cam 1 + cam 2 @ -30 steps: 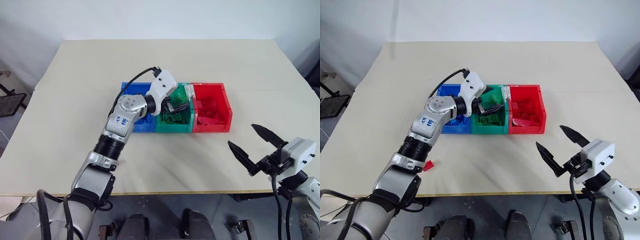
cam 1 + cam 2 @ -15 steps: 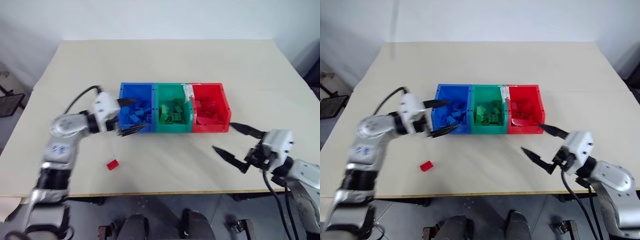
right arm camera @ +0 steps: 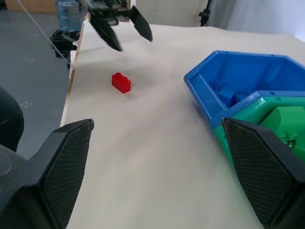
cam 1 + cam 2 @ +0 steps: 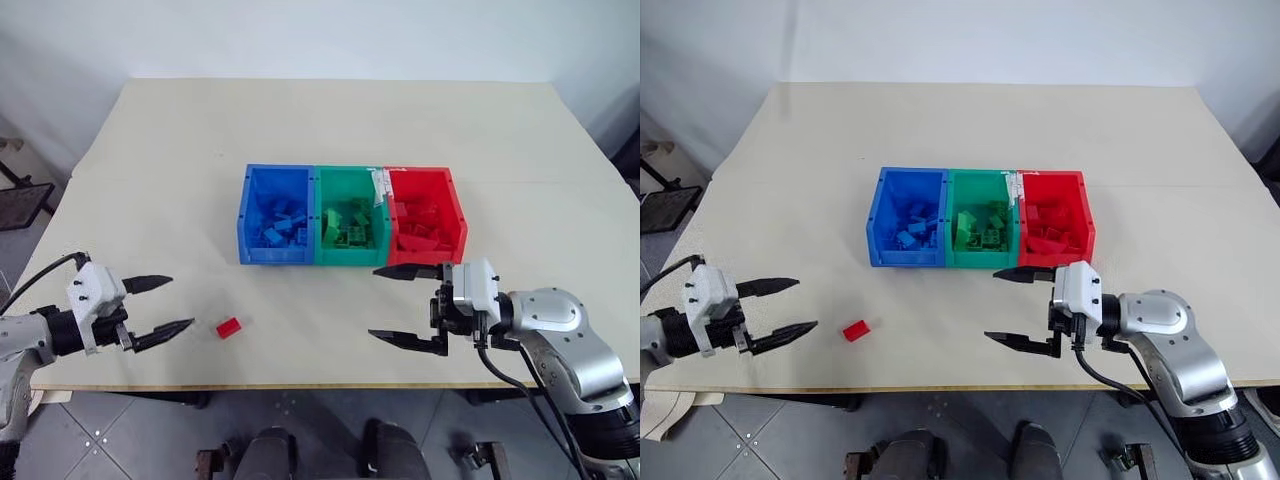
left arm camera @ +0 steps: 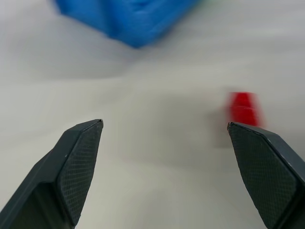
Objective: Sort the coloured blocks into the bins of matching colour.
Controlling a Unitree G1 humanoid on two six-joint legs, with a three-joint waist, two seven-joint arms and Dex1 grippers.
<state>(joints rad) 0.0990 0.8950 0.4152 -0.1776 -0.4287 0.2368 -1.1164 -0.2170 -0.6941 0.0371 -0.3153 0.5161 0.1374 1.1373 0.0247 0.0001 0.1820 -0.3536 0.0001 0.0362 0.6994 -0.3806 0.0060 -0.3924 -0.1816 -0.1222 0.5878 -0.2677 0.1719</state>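
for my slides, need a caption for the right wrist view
Open right gripper faces a lone red block on the table, left gripper beyond.

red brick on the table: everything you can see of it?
The red brick is a small glossy plastic block with studs on top, lying flat and alone on the cream table, near its front edge and in front of the blue bin, well apart from it. Nothing touches it; the open left gripper sits beside it.

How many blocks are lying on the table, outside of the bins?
1: a red block on the table near its front edge, left of the bins.
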